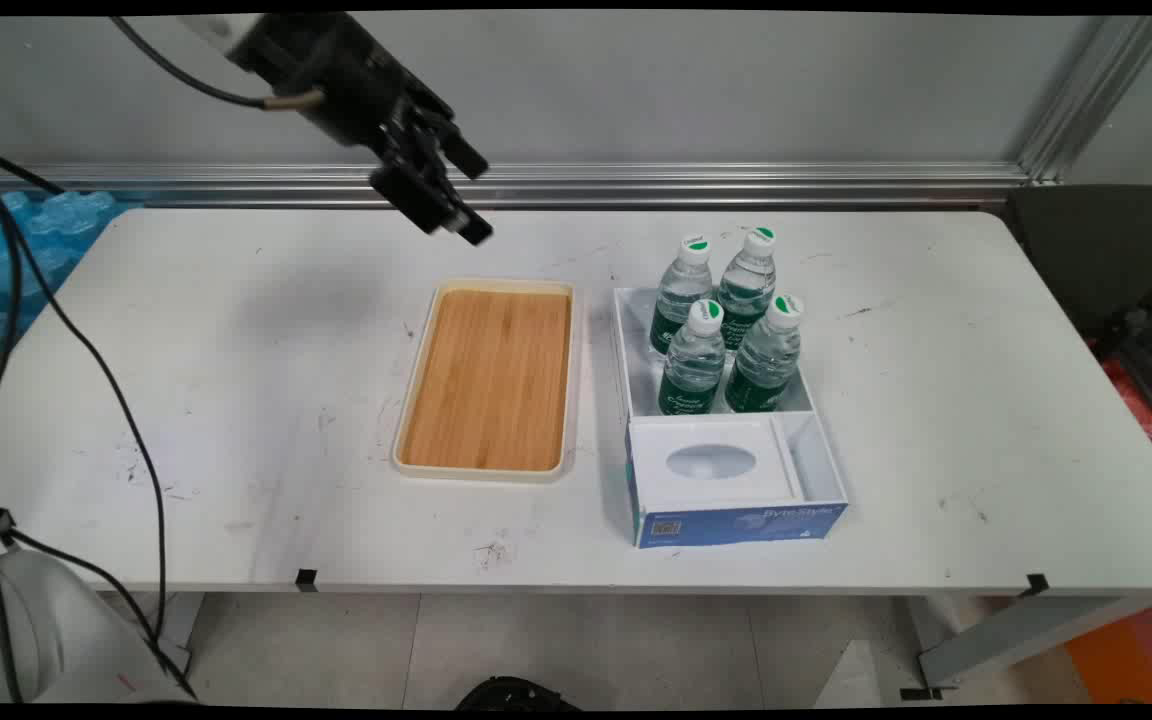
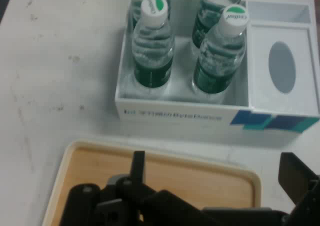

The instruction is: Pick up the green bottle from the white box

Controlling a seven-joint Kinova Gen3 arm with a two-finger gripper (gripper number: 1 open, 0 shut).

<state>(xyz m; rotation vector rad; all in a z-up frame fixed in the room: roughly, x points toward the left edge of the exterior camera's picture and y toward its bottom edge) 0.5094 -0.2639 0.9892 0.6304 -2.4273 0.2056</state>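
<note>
Blue-and-white box (image 1: 736, 525) with four water bottles (image 1: 693, 360), wooden tray (image 1: 491, 380) beside, claw (image 1: 471, 195) above, open, empty.

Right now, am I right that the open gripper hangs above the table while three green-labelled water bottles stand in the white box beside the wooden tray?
Not quite: the main view shows four water bottles, not three, standing in the white box. The rest holds: the gripper is open above the table, and the box sits beside the wooden tray.

A scuffed white table (image 1: 236, 400) stands before a grey wall (image 1: 686, 90), over pale floor tiles (image 1: 586, 650).
</note>
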